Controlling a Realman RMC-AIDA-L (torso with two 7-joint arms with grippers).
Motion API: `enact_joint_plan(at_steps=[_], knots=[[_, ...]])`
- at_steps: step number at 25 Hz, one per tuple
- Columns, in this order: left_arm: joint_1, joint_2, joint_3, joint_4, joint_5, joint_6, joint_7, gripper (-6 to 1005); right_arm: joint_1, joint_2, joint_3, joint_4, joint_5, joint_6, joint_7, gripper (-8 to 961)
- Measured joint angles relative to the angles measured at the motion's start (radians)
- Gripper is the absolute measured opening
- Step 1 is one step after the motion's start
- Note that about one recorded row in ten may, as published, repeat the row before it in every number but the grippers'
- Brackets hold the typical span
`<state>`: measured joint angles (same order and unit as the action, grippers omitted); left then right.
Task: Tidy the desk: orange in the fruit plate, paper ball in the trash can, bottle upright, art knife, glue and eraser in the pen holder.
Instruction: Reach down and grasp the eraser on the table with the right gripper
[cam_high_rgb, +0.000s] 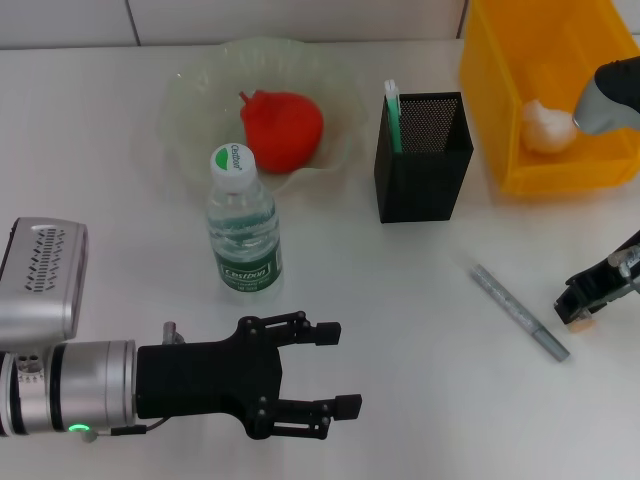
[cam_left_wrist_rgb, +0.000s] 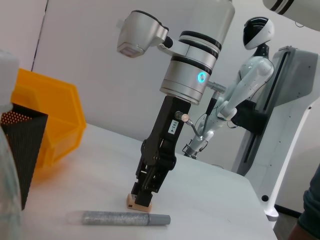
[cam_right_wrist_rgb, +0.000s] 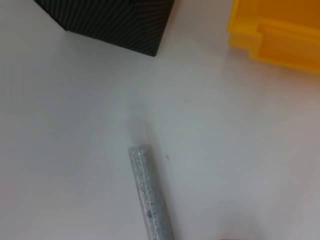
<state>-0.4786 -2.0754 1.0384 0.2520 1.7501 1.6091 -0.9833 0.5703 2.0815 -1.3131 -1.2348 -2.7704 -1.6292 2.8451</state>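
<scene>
One eraser (cam_left_wrist_rgb: 138, 201), tan, lies on the desk (cam_high_rgb: 420, 380) directly under the right gripper (cam_left_wrist_rgb: 145, 192), whose black fingers are down on it; whether they have closed on it cannot be told. Step in hand, by judgement: picking up the eraser for the holder (cam_high_rgb: 423, 155); the next move calls for a firm pinch, a lift, and a carry away to the black mesh holder beyond the knife (cam_high_rgb: 518, 311), which lies just beside the gripper. Holder: one green item already inside. Plate (cam_high_rgb: 200, 85): red item (cam_high_rgb: 283, 128) in it. Yellow bin (cam_high_rgb: 500, 90), near the gripper's far side: paper ball (cam_high_rgb: 545, 125) inside. Bottle (cam_high_rgb: 243, 225): upright. Left gripper (cam_high_rgb: 325, 370): fingers spread, empty, idle, well apart from the work.
</scene>
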Motion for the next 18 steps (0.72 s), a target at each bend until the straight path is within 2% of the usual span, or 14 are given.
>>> enact_joint_plan(at_steps=[7,11,18], knots=[[0.000,0.000,0.000,0.000,-0.001,0.000,0.001,846,0.000,0.000,-0.012,0.000,-0.002,0.003,-0.004,315],[0.000,0.000,0.000,-0.002,-0.001,-0.001,0.008,846,-0.001,0.001,-0.013,-0.007,-0.010,0.007,-0.004,265],[0.000,0.000,-0.005,-0.002,-0.003,-0.005,0.008,846,-0.033,0.001,0.002,-0.111,-0.004,-0.001,-0.007,207]])
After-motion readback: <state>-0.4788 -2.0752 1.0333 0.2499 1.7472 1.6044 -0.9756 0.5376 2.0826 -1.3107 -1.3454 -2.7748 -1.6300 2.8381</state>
